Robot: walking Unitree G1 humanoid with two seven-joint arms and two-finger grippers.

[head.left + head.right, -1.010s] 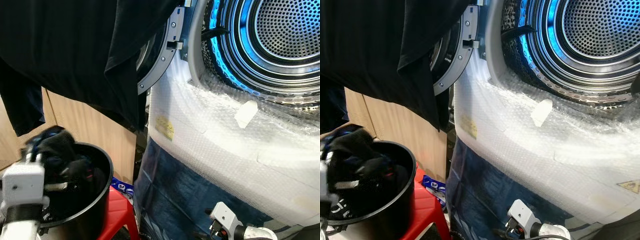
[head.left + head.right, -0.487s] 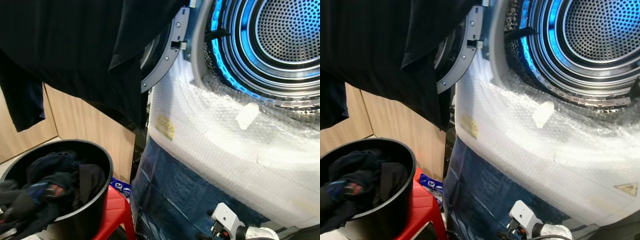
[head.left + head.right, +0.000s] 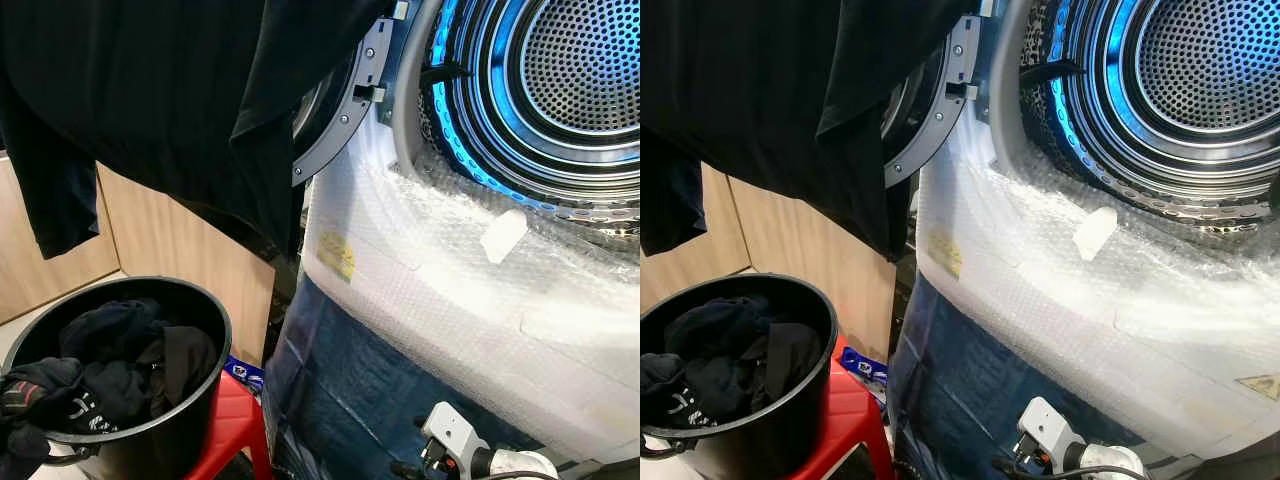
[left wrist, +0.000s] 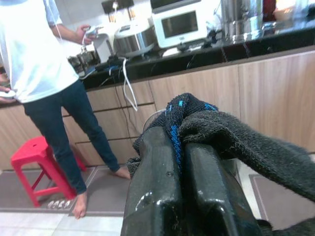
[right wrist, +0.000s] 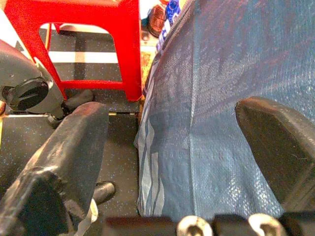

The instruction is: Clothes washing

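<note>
Loading step of clothes washing. The left end effector (image 4: 184, 196) is clenched on a dark sock (image 4: 206, 123) with blue flecks, the cloth draped over its two black fingers (image 4: 152, 187); a person (image 4: 44, 73) stands by the kitchen desk (image 4: 197, 54) behind it. The right end effector (image 5: 172, 162) hangs released, fingers spread wide, beside the blue sheet (image 5: 221, 98) low on the washing machine front. A black bucket (image 3: 200, 400) of dark clothes (image 3: 110, 370) sits on a red stool (image 3: 235, 420) at 8 o'clock from the open drum (image 3: 560, 90). A dark garment (image 3: 150, 100) hangs over the door (image 3: 340, 130). Judged next move: carry the sock up toward 2 o'clock, past the bubble-wrapped rim (image 3: 450, 260), and let go inside the drum.
</note>
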